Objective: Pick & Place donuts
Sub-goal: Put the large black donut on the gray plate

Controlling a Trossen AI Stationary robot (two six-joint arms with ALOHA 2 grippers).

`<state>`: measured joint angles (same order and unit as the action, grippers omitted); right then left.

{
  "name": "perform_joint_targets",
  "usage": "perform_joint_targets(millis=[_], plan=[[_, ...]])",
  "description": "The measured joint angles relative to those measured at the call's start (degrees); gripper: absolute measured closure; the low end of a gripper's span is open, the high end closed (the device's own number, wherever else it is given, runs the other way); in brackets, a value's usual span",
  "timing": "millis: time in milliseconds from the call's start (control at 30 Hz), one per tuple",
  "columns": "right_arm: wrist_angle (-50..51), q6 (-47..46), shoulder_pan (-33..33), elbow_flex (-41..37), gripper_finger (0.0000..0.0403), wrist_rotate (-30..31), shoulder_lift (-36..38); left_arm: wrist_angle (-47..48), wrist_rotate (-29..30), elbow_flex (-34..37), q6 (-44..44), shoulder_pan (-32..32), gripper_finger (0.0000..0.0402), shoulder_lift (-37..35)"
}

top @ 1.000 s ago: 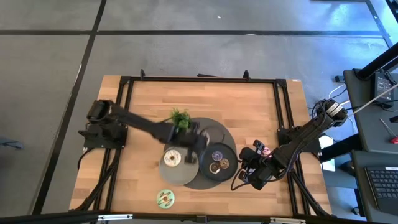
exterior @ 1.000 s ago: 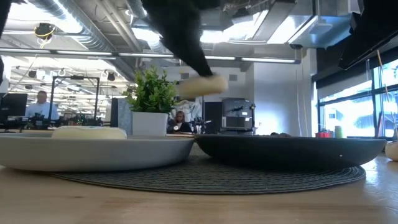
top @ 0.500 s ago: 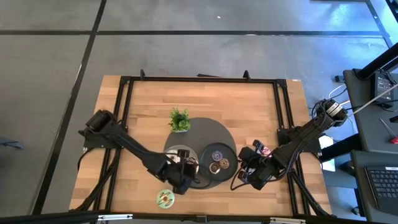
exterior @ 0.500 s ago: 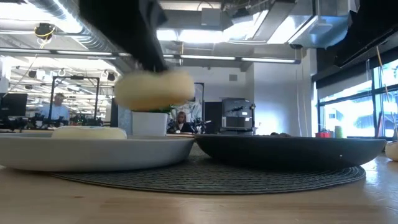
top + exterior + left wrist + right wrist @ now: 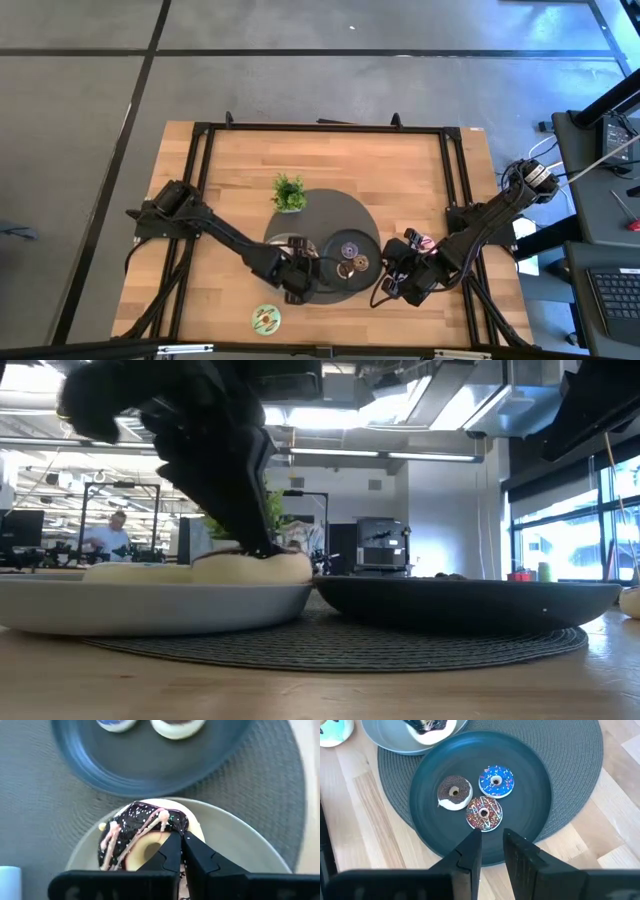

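My left gripper is shut on a chocolate-iced donut with pink drizzle that lies on the grey plate; the low view shows this donut beside a white donut on the grey plate. The dark plate holds three small donuts: a chocolate one, a blue one and a brown sprinkled one. My right gripper hovers open over the dark plate's rim. A green donut and a pink donut lie on the table. My left gripper pinches the chocolate-iced donut's ring on one side, beside its hole, between its two fingers. The fingers come from above, slanting down. The donut lies flat with its underside on the grey plate.
Both plates sit on a round dark woven mat. A small green plant in a white pot stands at the mat's far left. Bare wood lies toward the far edge and the left. People sit in the room behind.
My left gripper carried the chocolate-iced donut from beside the plant toward the table's near edge, then came down. The donut, lifted clear before, now lies on the grey plate next to the white one.
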<state>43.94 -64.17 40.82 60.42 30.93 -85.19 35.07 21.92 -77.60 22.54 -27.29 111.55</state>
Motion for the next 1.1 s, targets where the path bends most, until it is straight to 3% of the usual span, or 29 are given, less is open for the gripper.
perform_joint_targets(millis=[133,367,500,867,1100], plan=[[0.02,0.08,0.0,0.0,0.032,-0.03,0.0,-0.02,-3.7,0.0,0.95,0.02,0.0397,0.0],[0.07,0.79,-0.02,0.0,0.032,-0.87,0.0,-0.05,3.23,0.0,0.9,0.09,0.0382,0.0],[0.07,0.59,0.0,0.0,0.032,-2.57,0.0,0.36,-0.61,0.0,1.17,0.22,0.0372,0.0],[0.07,0.19,0.0,0.0,0.032,-2.57,0.0,2.52,-2.0,0.0,3.68,1.28,0.0382,0.0],[0.07,0.16,0.0,0.0,0.032,-2.59,0.0,4.1,-2.79,0.0,6.85,2.48,0.0352,0.0]])
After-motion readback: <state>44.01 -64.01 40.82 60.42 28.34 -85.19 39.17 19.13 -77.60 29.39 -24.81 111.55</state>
